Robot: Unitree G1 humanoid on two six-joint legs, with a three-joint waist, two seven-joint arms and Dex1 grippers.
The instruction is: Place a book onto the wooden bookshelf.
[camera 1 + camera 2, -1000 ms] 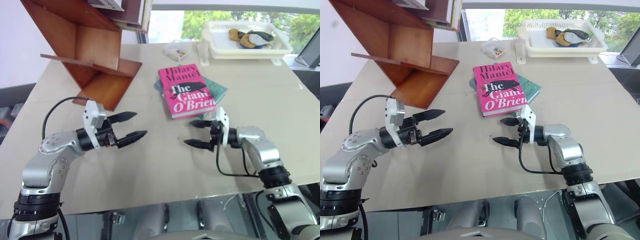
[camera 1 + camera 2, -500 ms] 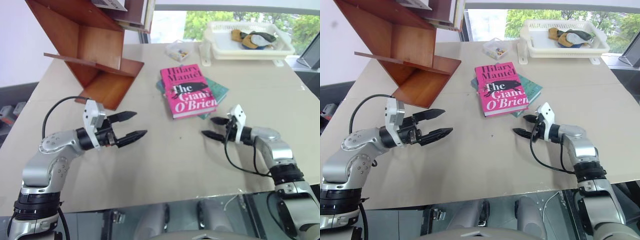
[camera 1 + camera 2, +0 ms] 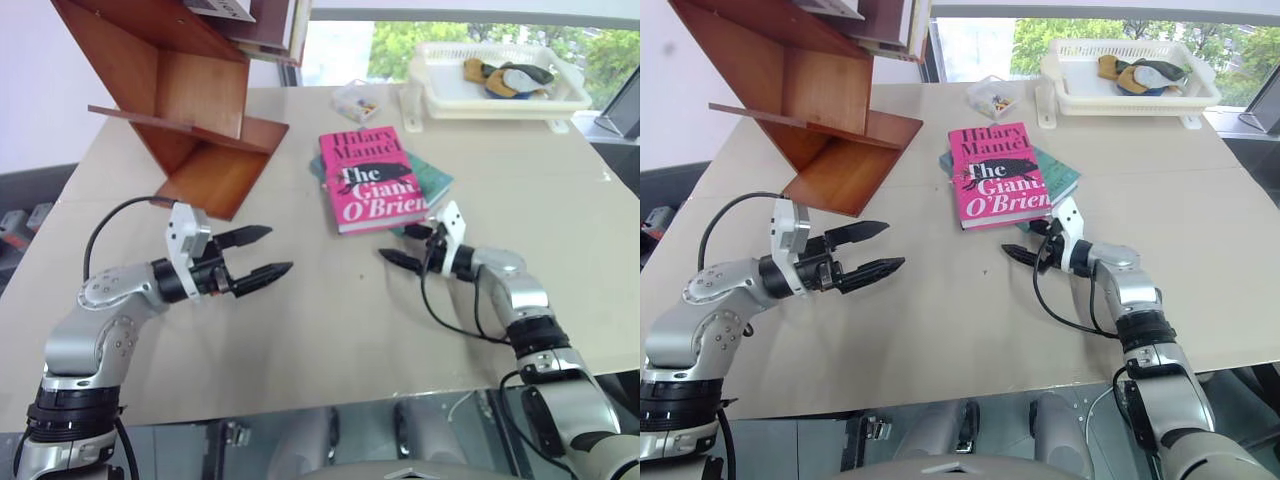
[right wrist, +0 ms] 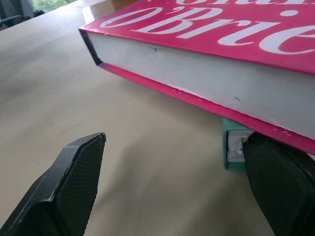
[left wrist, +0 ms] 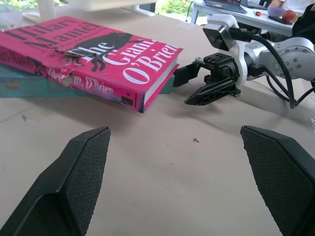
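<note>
Left eye view: the pink book (image 3: 371, 180) lies flat at the upper middle of the frame on the beige desk (image 3: 330, 330), stacked on a teal book (image 3: 432, 178) that sticks out at its right side. The bookshelf (image 3: 175, 100) fills the upper left corner, its angled panels resting on the desk, with other books in its top compartment at the frame's upper edge. A white basket (image 3: 495, 90) with a few objects in it stands at the upper right, and a small clear box (image 3: 356, 101) sits between it and the bookshelf. The left gripper (image 3: 258, 254) hangs at the lower left, fingers wide and holding nothing, well apart from the book. The right gripper (image 3: 405, 245) is just below the book's lower right corner, fingers spread, nothing held. Bare desk lies between the book and the bookshelf.

Left wrist view: the book (image 5: 93, 59) sits at the upper left on the teal book (image 5: 29, 83), its spine scuffed. The right gripper (image 5: 197, 86) is at the upper right, one finger up against the book's corner and the other low over the desk.

Right wrist view: the book's (image 4: 206, 64) page edge crosses the upper frame. One finger (image 4: 280, 182) is at the teal book's (image 4: 234, 147) corner under the pink cover; whether it touches I cannot tell. The other finger (image 4: 64, 187) stands over bare desk.
</note>
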